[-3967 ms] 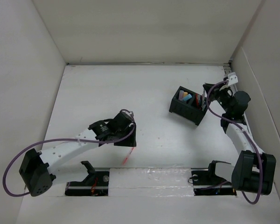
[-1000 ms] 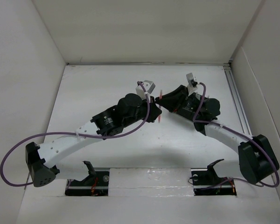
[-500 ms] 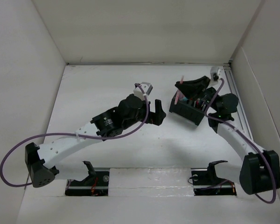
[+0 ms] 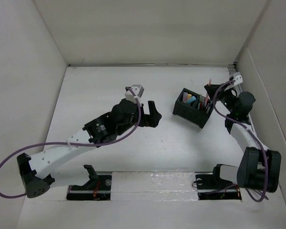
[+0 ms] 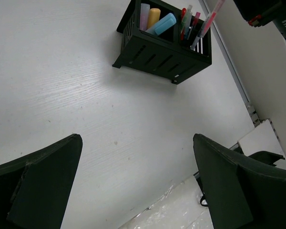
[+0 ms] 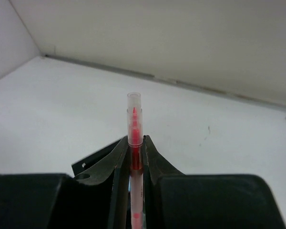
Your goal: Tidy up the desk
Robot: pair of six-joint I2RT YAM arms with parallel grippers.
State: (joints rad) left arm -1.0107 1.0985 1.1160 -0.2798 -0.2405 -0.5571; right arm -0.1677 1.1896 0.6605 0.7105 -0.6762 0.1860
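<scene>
**Red pen at the organizer, left arm idle over bare table**

The table (image 4: 109, 90) fills the floor of the white-walled enclosure and carries everything I can see. One item stands on it: a black organizer box (image 4: 193, 107) at right of centre, set at a slant.

From the left wrist I see a lilac, a yellow and a blue marker (image 5: 163, 24) in one compartment. A bunch of pens (image 5: 188, 24) stands in the next.

The right pincer (image 4: 210, 90) hangs over the box's far right corner, clamped on a red pen (image 6: 135, 129) with a clear cap. The pen stands nearly upright, and its lower end reaches down among the bunched pens.

The left pincer (image 5: 138, 162) hovers left of the box, well apart from it. Its fingers are spread wide with nothing between them, only bare table beneath
</scene>
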